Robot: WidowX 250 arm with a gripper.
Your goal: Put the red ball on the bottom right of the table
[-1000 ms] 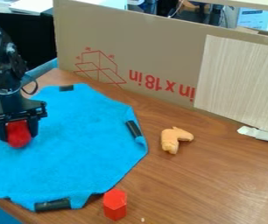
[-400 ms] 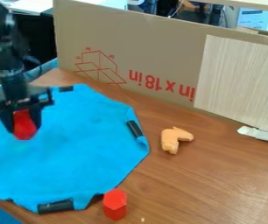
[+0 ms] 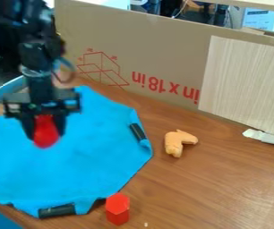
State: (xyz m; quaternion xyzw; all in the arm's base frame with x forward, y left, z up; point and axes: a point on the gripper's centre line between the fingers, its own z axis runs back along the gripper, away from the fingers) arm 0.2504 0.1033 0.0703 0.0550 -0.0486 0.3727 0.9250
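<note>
Directions read on a clock face laid over the camera view. Arm (image 3: 37,56) hangs down from about 10 o'clock, dark and jointed, the gripper (image 3: 46,135) at its lower end near 9. Fingers (image 3: 27,126) closed on the red ball (image 3: 45,130), one either side, the ball's rounded lower part bulging out beneath them. Ball held between 8 and 9 o'clock, in front of the blue cloth (image 3: 74,165) as the camera sees it. Cloth spreads across the 7-to-9 side of the brown table (image 3: 223,192), many-cornered in outline. Black pieces sit along its border: one (image 3: 138,131) at the cloth's own 2 to 3, another (image 3: 57,211) at its 6. Red block (image 3: 117,209), six-sided and upright, stands on bare wood near 6, just beside the cloth edge. Tan toy (image 3: 178,142), bent, lies on the wood between 4 and 5, well apart from the block. Tall cardboard (image 3: 163,49) with red print stands along the back, 11 round to 3; pale wood-grain panel (image 3: 247,80) against it near 2. White strip (image 3: 268,137) at the panel's foot, between 3 and 4.
</note>
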